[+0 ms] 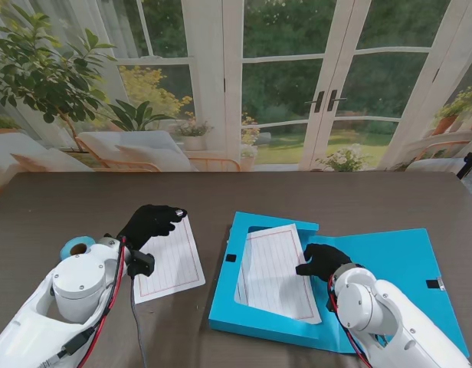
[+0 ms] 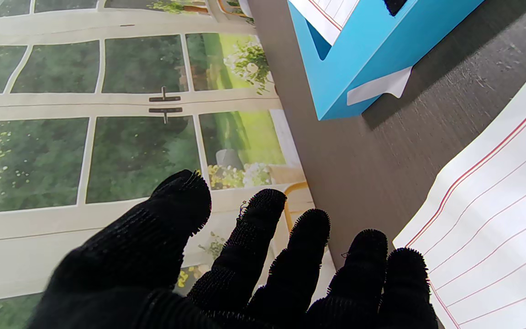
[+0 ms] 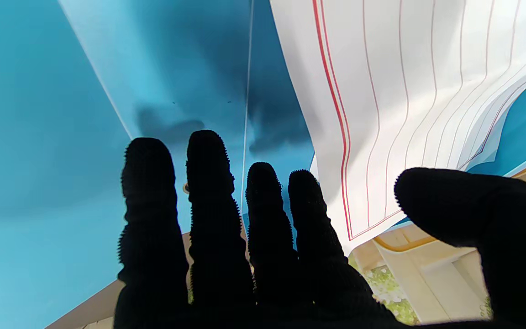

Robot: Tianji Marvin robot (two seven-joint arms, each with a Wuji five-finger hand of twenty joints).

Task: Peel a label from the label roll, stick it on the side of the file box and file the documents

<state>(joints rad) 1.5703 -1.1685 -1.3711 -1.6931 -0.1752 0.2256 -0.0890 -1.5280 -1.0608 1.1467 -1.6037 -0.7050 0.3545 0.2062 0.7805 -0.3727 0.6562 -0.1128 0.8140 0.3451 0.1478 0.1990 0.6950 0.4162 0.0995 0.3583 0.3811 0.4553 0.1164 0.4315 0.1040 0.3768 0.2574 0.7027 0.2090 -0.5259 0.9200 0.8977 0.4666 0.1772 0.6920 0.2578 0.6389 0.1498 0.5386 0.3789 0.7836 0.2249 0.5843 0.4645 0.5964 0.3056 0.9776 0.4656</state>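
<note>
Left hand (image 1: 153,223), black-gloved, fingers apart and empty, hovers at the far edge of your loose white ruled sheet (image 1: 169,261), centre-left of frame. Sheet's long axis runs away from you. Open blue plastic file box (image 1: 263,276) lies rightward; right hand (image 1: 322,261), fingers apart, rests on its filed page.

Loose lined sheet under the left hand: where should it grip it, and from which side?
Probably the sheet's right long edge, facing the file box. It lies flat on the table, so pinching from above seems unlikely; the left hand, open over its far right corner, could drag it toward the table's near edge, then pinch the overhang.
</note>
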